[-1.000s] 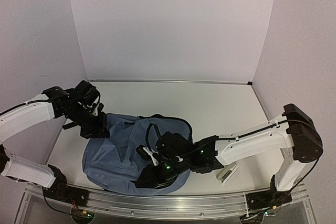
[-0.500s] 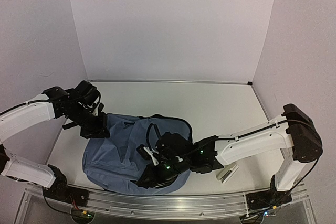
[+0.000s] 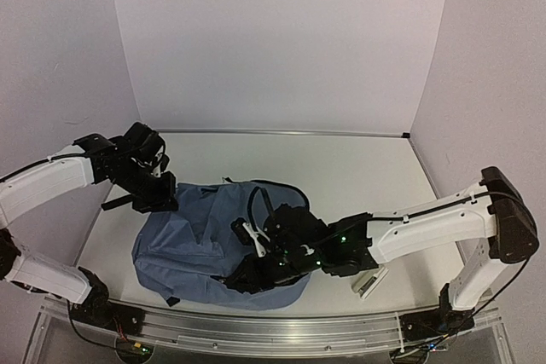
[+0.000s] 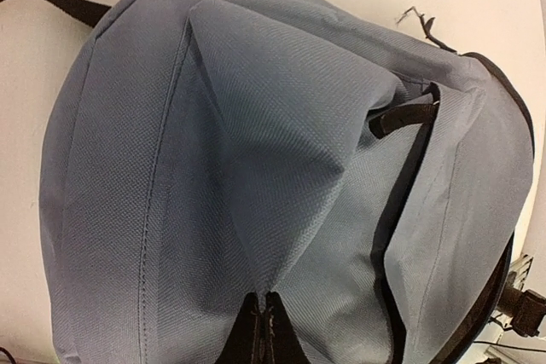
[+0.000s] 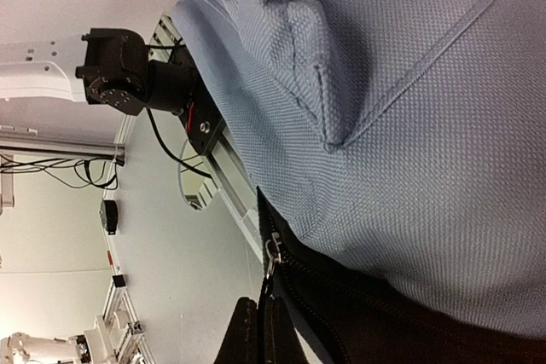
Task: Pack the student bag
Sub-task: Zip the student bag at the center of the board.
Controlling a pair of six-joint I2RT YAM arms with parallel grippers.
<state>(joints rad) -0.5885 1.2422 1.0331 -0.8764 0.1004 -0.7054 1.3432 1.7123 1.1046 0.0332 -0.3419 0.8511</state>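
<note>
Jaws of the left gripper are pressed together on a pinch of the large dusty-blue fabric backpack, at its far left edge. In the left wrist view the cloth rises in a tented fold straight into the closed black fingertips. The right gripper is closed too, at the backpack's near right side. In the right wrist view its fingers meet just below the small metal zipper slider on the black zipper track, and whether the pull tab sits between them cannot be told. The backpack lies flat on the white table between the two arms, near the front edge, black straps sticking out at its edges.
</note>
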